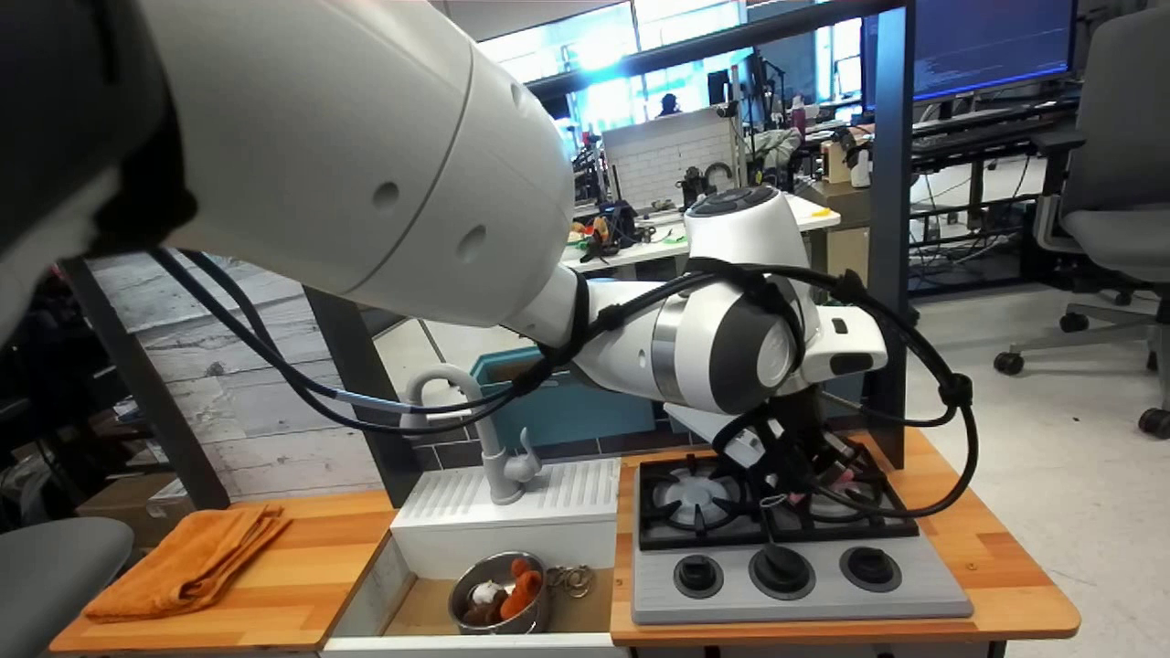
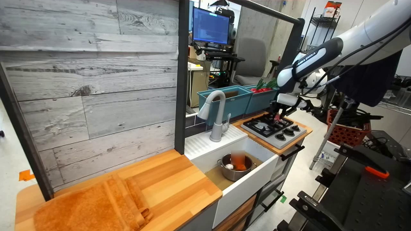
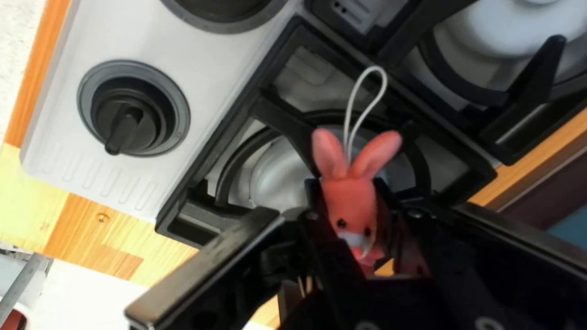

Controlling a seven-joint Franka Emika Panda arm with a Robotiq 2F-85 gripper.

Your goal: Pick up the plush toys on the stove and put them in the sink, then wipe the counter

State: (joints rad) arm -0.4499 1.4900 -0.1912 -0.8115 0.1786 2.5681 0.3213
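A: Where do we stand?

B: At the pick-up from the stove [image 1: 731,535], we judge. In the wrist view our claw [image 3: 348,193] grips a red toy rabbit [image 3: 351,201], its fingers [image 3: 318,229] pressed to both sides of the head, at the right burner [image 3: 279,174]. Whether the rabbit is clear of the bars [image 3: 284,121], or another toy hides beneath, we cannot tell.

A: And in the sink [image 2: 245,193]?

B: There, left of the stove, we see a metal pot [image 2: 236,175] with an orange toy [image 1: 521,594] among white and brown soft bits [image 1: 485,592].

A: So what does our next move call for?

B: A straight lift first, we think. The bars rise around the burner, and the rabbit's white loop [image 3: 350,144] might snag on one. Then we would go left and release over the pot.

A: Which edges do we mind?

B: On the far side, the teal bins [image 2: 236,106] and the faucet [image 2: 221,115]; at the far right, a dark post [image 1: 888,228]. The near side, above the knobs [image 1: 698,574], looks roomier. The sink's near wall rises just beside the pot, so we should come down from above.

A: And wiping?

B: Not yet begun, as we read it: the orange cloth [image 2: 86,208] lies folded at left on the counter [image 2: 188,191], well apart from our claw.
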